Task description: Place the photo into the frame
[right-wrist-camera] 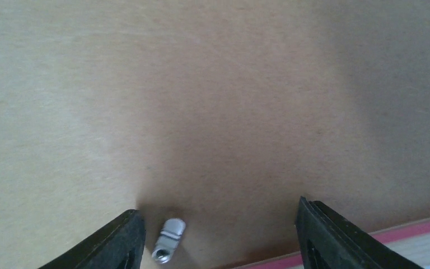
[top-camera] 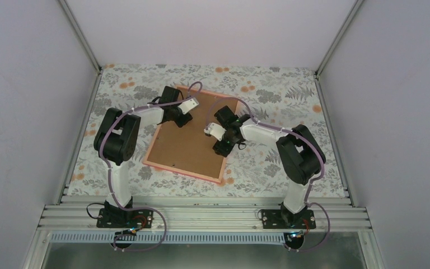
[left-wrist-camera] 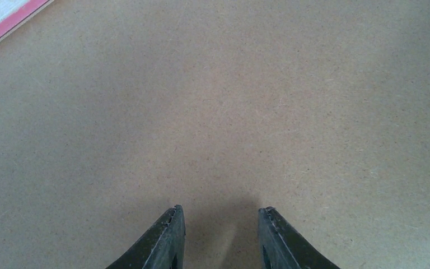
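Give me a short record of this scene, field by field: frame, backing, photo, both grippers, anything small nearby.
frame: pink, lying flat on the floral table, back side up
backing board: brown, sitting within the frame's rails
photo: not visible in any view
left gripper: open, empty, over the far part of the board
right gripper: open, empty, over the board near a pink rail
metal tab: small, silver, on the board between the right gripper's fingers

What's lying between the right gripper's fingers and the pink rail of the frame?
The right wrist view shows a small silver metal tab lying on the brown backing board, between the open fingers of the right gripper and just short of the frame rail.
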`<state>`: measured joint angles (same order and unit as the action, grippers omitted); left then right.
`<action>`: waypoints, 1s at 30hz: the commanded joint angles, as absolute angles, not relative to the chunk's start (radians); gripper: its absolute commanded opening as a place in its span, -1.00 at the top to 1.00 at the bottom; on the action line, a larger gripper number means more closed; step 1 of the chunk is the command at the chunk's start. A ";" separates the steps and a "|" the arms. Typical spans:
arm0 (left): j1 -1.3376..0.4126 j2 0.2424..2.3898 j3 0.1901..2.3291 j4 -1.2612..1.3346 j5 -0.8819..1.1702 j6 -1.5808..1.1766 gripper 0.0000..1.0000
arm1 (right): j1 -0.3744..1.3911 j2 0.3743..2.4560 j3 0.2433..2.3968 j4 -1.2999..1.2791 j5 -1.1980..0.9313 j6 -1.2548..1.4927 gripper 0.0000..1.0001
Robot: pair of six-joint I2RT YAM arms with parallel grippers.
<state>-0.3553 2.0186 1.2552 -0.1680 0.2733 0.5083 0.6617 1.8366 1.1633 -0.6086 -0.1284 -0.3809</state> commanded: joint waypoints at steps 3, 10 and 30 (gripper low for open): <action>-0.354 2.019 1.211 -0.232 0.260 0.526 0.31 | 0.670 1.877 1.140 -0.580 0.082 -0.343 -0.37; -0.353 2.025 1.216 -0.235 0.246 0.535 0.31 | 0.669 1.854 1.106 -0.603 0.152 -0.359 -0.40; -0.346 2.022 1.234 -0.246 0.246 0.528 0.31 | 0.660 1.778 1.161 -0.709 -0.002 -0.537 -0.48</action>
